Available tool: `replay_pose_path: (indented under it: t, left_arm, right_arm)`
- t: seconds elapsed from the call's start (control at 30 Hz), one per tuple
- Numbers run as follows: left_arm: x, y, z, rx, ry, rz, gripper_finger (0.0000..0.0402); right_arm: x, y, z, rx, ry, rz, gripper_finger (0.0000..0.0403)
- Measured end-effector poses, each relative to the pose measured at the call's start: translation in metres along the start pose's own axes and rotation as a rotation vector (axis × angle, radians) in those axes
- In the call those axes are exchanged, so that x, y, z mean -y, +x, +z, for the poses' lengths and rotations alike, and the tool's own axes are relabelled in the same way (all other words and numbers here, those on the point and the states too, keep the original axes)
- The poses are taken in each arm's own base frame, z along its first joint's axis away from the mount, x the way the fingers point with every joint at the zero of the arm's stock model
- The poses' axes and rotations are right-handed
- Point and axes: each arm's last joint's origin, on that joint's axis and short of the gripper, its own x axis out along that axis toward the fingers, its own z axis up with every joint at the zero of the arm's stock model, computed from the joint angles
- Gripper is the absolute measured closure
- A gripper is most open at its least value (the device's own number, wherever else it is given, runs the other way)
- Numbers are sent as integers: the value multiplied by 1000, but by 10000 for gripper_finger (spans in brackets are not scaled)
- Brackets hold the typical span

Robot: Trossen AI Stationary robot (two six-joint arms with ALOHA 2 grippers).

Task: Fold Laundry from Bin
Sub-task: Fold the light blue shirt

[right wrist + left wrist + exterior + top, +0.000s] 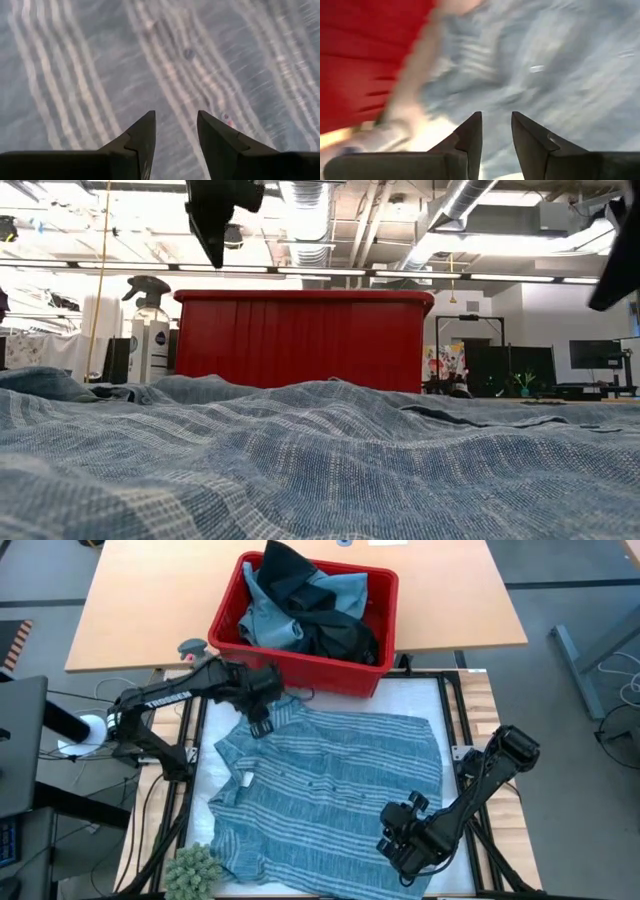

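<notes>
1. The striped shirt [330,785] lies spread flat on the table [420,695], just in front of the bin [300,662].
2. The red bin holds a heap of clothes: a light blue piece [270,615] and dark ones [335,630].
3. The left gripper [262,726] is over the shirt's far corner, near the bin wall; its fingers [470,135] are a little apart, with nothing between them.
4. The right gripper [398,840] is over the shirt's near right part; its fingers [142,135] are apart and hold nothing.
5. A green fuzzy object [193,868] sits at the shirt's near left corner.
</notes>
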Motion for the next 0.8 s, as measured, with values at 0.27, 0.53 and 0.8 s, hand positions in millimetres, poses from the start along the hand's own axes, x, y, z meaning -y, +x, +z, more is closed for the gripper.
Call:
replay_pose_path:
  t: [0.27, 0.53, 0.8]
  left_arm:
    - [66, 12, -30, 157, -73, -233, 371]
    - [88, 79, -83, 118, -268, -159, 401]
    - [89, 112, -105, 85, -390, -105, 401]
  right_arm:
    - [9, 25, -11, 50, 184, -27, 244]
    - [28, 43, -4, 12, 242, -164, 332]
    - [48, 71, 19, -57, 208, -275, 378]
